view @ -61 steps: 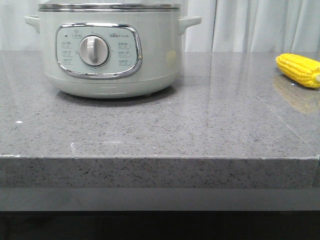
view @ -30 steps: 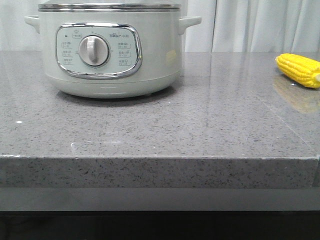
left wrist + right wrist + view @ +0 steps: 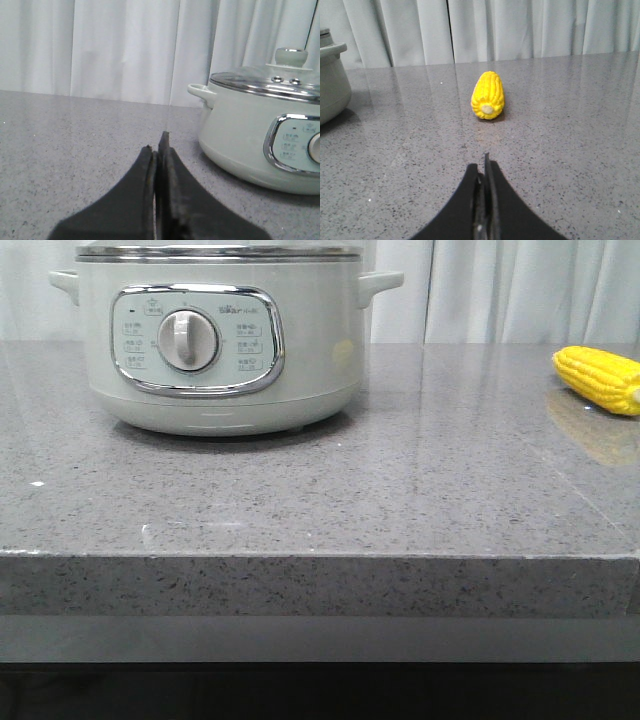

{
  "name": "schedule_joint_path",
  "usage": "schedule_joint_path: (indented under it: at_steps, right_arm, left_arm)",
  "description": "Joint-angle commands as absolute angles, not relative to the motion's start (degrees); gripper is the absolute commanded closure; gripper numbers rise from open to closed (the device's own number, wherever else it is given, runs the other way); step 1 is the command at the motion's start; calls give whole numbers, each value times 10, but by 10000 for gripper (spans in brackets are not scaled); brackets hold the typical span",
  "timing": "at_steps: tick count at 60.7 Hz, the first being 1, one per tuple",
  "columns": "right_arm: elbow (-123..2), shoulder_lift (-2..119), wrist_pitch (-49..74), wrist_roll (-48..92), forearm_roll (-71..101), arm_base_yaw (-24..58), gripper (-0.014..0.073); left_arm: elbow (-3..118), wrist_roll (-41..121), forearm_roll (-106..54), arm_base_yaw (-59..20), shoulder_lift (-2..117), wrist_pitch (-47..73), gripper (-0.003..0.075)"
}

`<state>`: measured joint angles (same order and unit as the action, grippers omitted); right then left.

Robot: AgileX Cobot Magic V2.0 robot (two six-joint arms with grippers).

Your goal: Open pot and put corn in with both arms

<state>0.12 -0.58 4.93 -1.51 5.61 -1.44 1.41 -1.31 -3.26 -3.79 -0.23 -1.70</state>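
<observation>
Ahead of my right gripper (image 3: 484, 162), fingers pressed together on nothing, bright yellow corn (image 3: 488, 94) lying lengthwise, cut end facing me, left gripper (image 3: 157, 145) likewise closed, empty, beside lidded mint-white pot (image 3: 260, 132).

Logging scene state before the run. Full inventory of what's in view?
pot: 1, pale mint-white, far left of countertop, lid on
lid: 1, glass with steel rim and pale knob, closed on the pot
corn: 1, yellow, lying far right on countertop, apart from the pot
countertop: 1, grey speckled stone
curtain: white, behind the countertop
left gripper: black, shut, empty, beside the pot
right gripper: black, shut, empty, facing the corn's end
</observation>
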Motion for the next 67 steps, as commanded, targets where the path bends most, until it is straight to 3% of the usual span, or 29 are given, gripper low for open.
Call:
schedule_joint_path:
  at_steps: [1,17,39,67]
  right_arm:
    - [-51,-19,34,-12,51,-18,661]
    - [-194,12,134,-12,51,-18,661]
    - [-355,163,228,-12,51,-18,661]
    - [-394,333,279,-12,51,-18,661]
  left_arm:
    - [64,-14,-39,-36,-11,-53,741]
    - [210,-14,-39,-36,18,62,741]
    - [386,-11,-37,-36,177,195,741]
    - [410,-11,-37,-36,322,219,741]
